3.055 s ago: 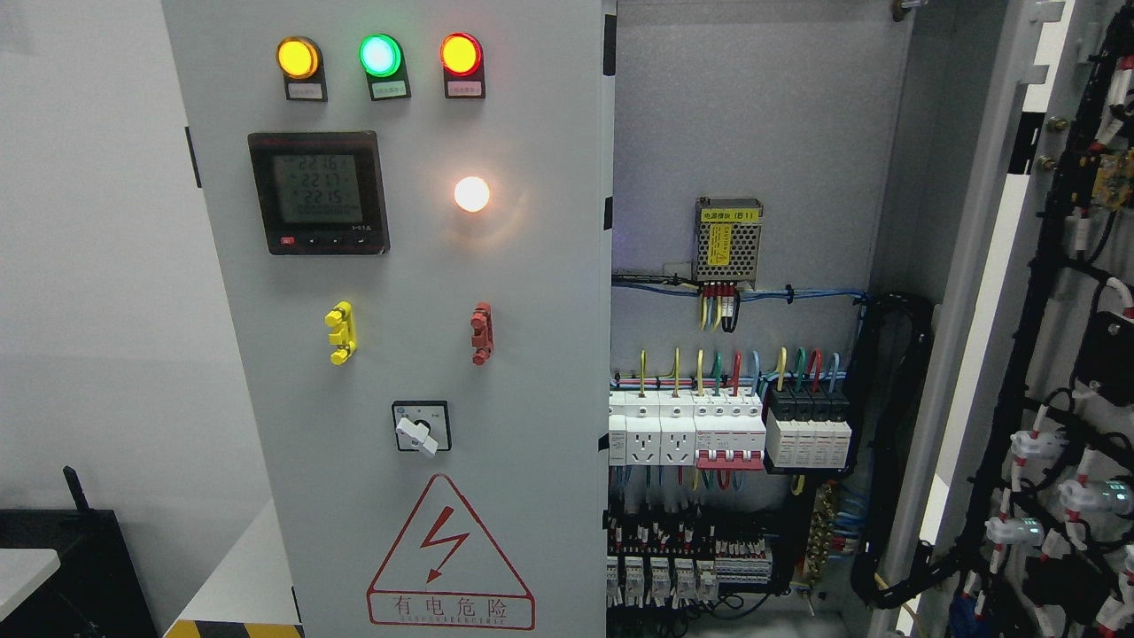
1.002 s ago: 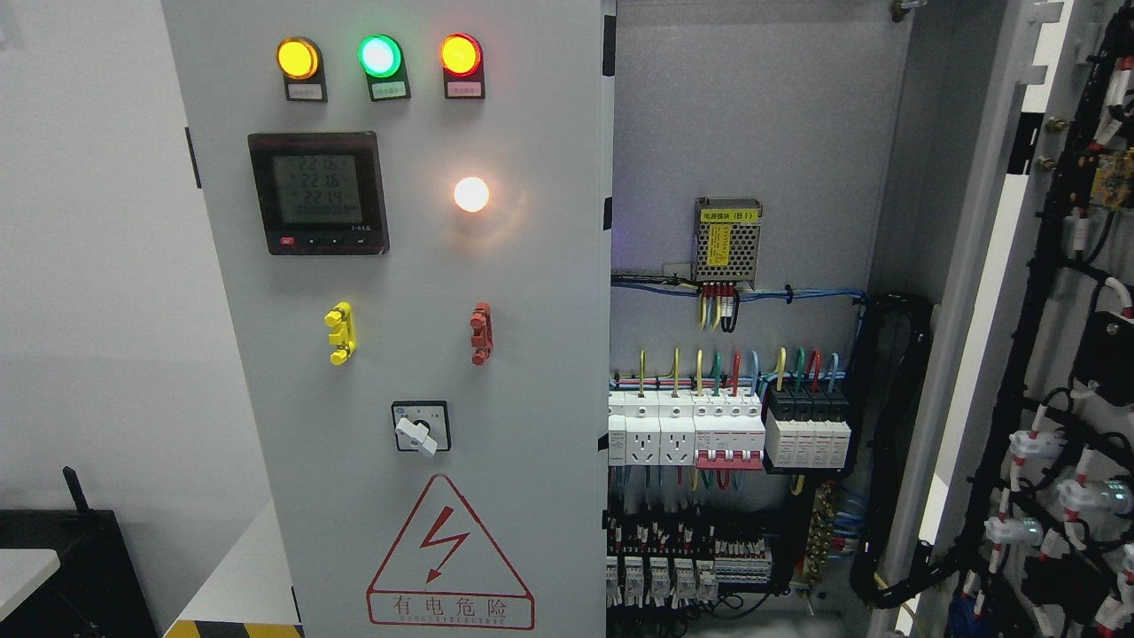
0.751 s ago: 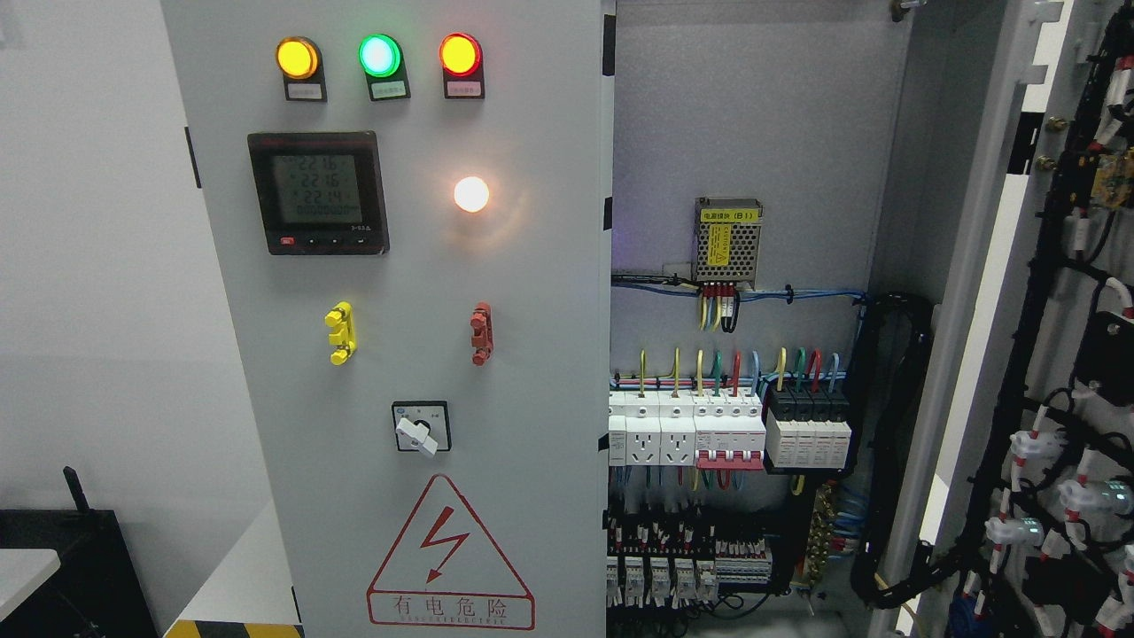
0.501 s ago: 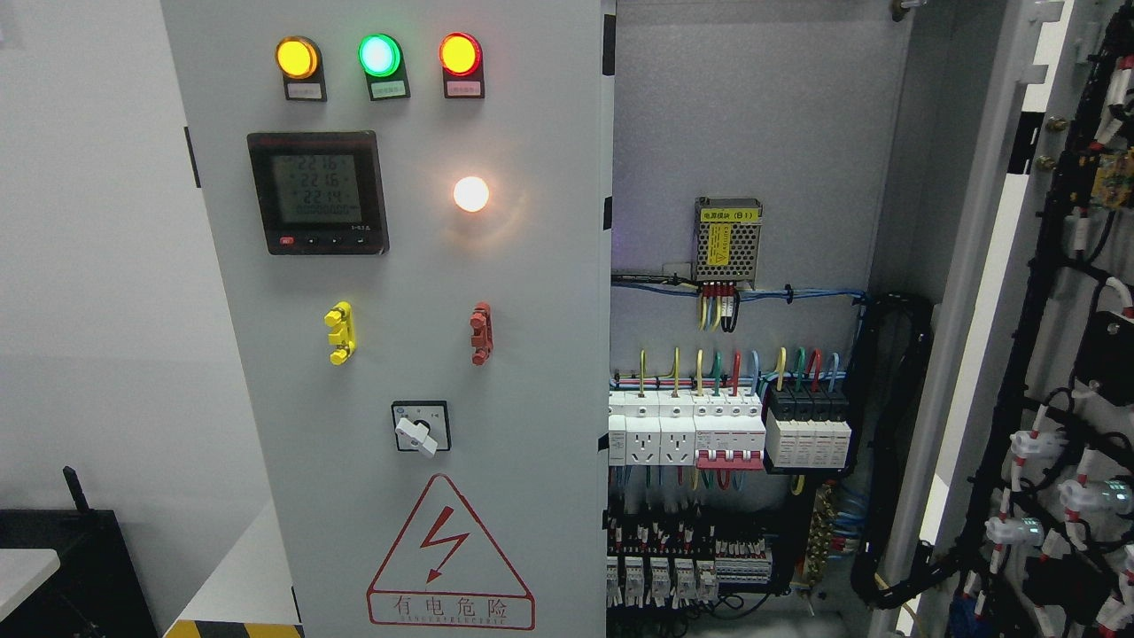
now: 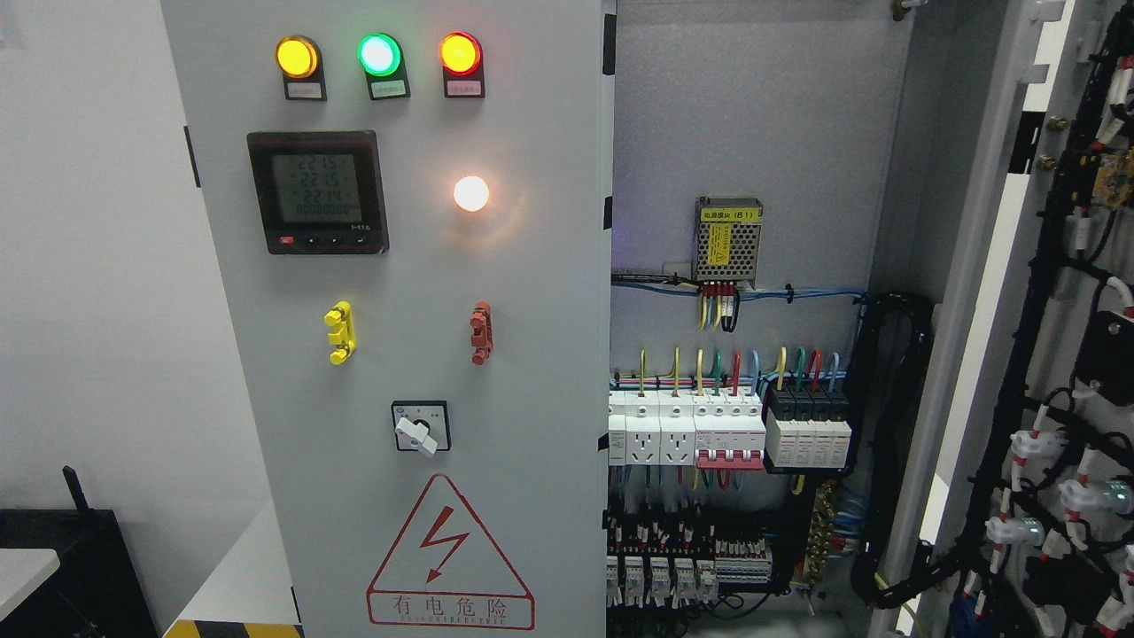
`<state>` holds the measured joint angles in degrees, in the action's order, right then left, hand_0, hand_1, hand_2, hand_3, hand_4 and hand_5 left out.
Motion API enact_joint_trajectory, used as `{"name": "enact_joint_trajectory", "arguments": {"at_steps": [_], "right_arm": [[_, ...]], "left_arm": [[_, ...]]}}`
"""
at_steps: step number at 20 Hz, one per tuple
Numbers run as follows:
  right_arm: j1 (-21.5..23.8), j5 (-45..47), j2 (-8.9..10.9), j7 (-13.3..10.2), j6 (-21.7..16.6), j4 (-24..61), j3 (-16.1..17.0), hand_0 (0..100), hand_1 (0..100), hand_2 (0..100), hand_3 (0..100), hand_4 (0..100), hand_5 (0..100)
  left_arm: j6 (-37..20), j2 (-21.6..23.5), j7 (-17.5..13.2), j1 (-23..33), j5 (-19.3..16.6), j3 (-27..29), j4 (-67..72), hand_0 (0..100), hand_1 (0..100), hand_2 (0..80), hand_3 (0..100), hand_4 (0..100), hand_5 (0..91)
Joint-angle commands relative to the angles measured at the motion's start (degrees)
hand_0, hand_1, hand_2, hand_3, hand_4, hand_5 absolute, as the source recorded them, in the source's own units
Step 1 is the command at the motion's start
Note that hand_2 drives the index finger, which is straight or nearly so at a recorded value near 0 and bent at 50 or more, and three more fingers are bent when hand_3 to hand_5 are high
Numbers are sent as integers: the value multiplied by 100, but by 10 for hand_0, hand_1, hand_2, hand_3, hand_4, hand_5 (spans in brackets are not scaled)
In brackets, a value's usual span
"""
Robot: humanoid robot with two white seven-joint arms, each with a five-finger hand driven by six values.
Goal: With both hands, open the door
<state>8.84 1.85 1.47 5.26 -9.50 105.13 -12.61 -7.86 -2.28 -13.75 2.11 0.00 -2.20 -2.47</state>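
From the head camera, the right door (image 5: 1054,292) of the electrical cabinet stands swung wide at three o'clock, baring breakers (image 5: 726,434) and wiring, while the left door (image 5: 399,354), with its lamps and meter (image 5: 317,191), stays shut at nine o'clock. Neither robot hand is in frame, so their grip cannot be told; the task looks only just begun.

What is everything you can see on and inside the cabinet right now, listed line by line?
Left door: one, grey, closed, picture's left half.
Right door: one, swung open at far right, inner wiring showing.
Indicator lamps: three, amber, green, red, top of left door.
Digital meter: one, black, below the lamps.
White lamp: one, lit, right of meter.
Handles: yellow and red, mid door.
Rotary switch: one, white knob on black plate.
Warning triangle: one, red, door bottom.
Power supply: one, metal, yellow label, inside.
Breaker row: white and black, inside.
Robot hands: none in view.
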Motion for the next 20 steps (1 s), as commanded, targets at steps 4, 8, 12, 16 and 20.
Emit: {"name": "enact_joint_trajectory", "arguments": {"at_steps": [4, 8, 12, 16, 20], "right_arm": [[-988, 53, -279, -8, 562, -423, 40, 383, 0, 0, 0, 0, 0], [-1323, 53, -367, -8, 861, -554, 57, 383, 0, 0, 0, 0, 0], [-1674, 122, -420, -8, 914, -844, 66, 384, 0, 0, 0, 0, 0], [-1886, 483, -420, -8, 1213, -1117, 66, 383, 0, 0, 0, 0, 0], [-2114, 545, -420, -8, 1231, -1354, 57, 384, 0, 0, 0, 0, 0]], "left_arm": [[4, -1, 4, 0, 123, 1, 0, 0, 0, 0, 0, 0, 0], [4, -1, 4, 0, 123, 1, 0, 0, 0, 0, 0, 0, 0], [4, -1, 4, 0, 123, 1, 0, 0, 0, 0, 0, 0, 0], [4, -1, 4, 0, 123, 1, 0, 0, 0, 0, 0, 0, 0], [4, -1, 4, 0, 123, 1, 0, 0, 0, 0, 0, 0, 0]]}}
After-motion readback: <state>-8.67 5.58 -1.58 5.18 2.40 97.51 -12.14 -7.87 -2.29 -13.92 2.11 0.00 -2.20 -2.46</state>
